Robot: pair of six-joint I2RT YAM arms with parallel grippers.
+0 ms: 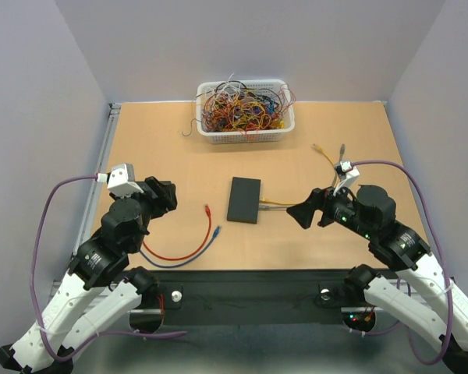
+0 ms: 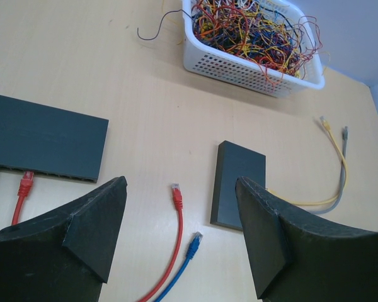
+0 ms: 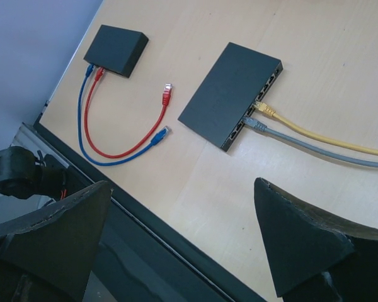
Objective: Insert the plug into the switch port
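The flat black switch (image 1: 243, 200) lies mid-table. Its switch port row (image 3: 269, 80) lines the edge facing my right arm, where a yellow plug (image 3: 265, 111) and a grey plug (image 3: 253, 124) sit in sockets. A loose red plug (image 2: 176, 196) and a loose blue plug (image 2: 194, 243) lie on the wood left of the switch. My left gripper (image 1: 162, 196) is open and holds nothing, the loose plugs showing between its fingers (image 2: 94, 220). My right gripper (image 1: 306, 210) hovers right of the switch, open and holding nothing.
A second black box (image 2: 44, 138) beside my left arm takes the other ends of the red and blue cables. At the back stands a white basket (image 1: 246, 134) full of tangled wires. The yellow and grey cables end loose (image 1: 327, 152) at the right.
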